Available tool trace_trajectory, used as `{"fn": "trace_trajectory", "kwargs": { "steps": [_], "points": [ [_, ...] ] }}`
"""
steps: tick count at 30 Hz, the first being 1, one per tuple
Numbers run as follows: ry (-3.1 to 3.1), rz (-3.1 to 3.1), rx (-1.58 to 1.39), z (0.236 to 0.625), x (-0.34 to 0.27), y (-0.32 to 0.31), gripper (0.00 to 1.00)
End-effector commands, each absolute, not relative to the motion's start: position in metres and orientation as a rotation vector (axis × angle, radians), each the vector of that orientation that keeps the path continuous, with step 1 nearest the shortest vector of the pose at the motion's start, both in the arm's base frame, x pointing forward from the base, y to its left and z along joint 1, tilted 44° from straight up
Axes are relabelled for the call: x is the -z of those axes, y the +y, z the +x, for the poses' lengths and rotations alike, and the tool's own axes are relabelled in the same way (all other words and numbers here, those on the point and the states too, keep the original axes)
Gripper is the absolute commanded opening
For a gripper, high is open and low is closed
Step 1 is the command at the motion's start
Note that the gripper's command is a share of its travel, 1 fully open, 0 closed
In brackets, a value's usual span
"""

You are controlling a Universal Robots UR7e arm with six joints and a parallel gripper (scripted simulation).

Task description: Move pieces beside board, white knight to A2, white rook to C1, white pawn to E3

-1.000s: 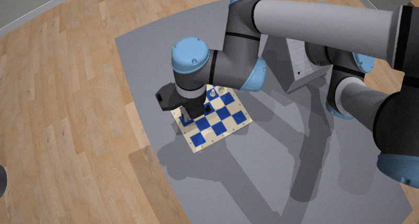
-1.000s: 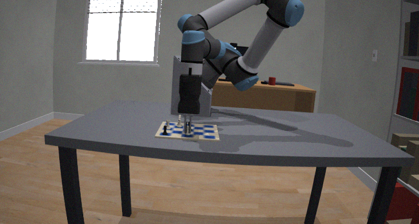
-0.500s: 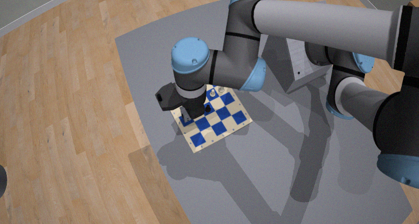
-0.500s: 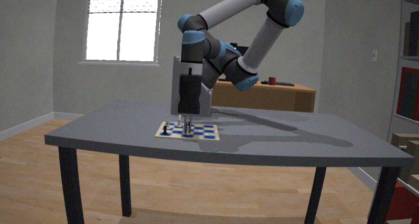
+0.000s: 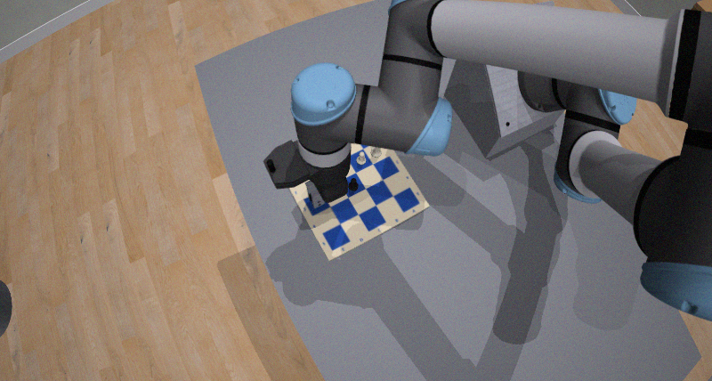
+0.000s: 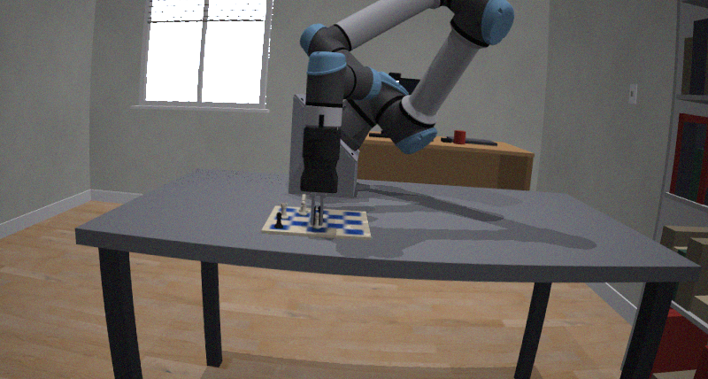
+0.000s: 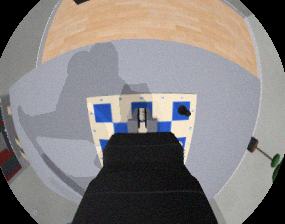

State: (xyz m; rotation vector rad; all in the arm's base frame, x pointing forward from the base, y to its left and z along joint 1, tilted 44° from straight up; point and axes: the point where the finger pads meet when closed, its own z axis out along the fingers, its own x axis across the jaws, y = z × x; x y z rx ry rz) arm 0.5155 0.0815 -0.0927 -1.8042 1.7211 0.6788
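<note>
tabletop point(image 5: 238, 104) point(image 6: 495, 251) point(image 7: 43, 110) in grey, wooden desk point(image 6: 420, 168) behind, tool point(image 5: 316, 203) point(image 6: 317, 222) point(image 7: 142, 114) clamped on a white piece point(image 6: 317, 221) point(image 7: 142, 115)

Tbl point(image 5: 497, 299) point(image 6: 445, 248) point(image 7: 38, 95): plain grey top, dk legs. Board point(image 5: 370, 216) point(image 6: 346, 234) point(image 7: 108, 127) nr the tbl's front edge: blue/cream checks. Arm point(image 5: 552, 44) point(image 6: 390, 12): lt grey tubes, dk grey joints, sky-blue caps.

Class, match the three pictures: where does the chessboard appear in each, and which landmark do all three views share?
Top: the chessboard is just below and left of centre, turned at an angle.
Exterior: left of centre, on the near part of the table.
Wrist: around the centre, its lower part hidden by the gripper's body.
Shared landmark: the gripper's fingertips, at a blue square on the board's edge row.
</note>
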Motion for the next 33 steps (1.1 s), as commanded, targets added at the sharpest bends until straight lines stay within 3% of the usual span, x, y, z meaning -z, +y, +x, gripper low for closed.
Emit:
{"fn": "trace_trajectory", "kwargs": {
  "steps": [1, 33],
  "points": [
    [1.721, -1.804, -0.679, 0.5155, 0.0924, 0.0821, 0.0],
    [1.721, -1.803, -0.681, 0.5146, 0.0956, 0.085, 0.0]
  ]
}}
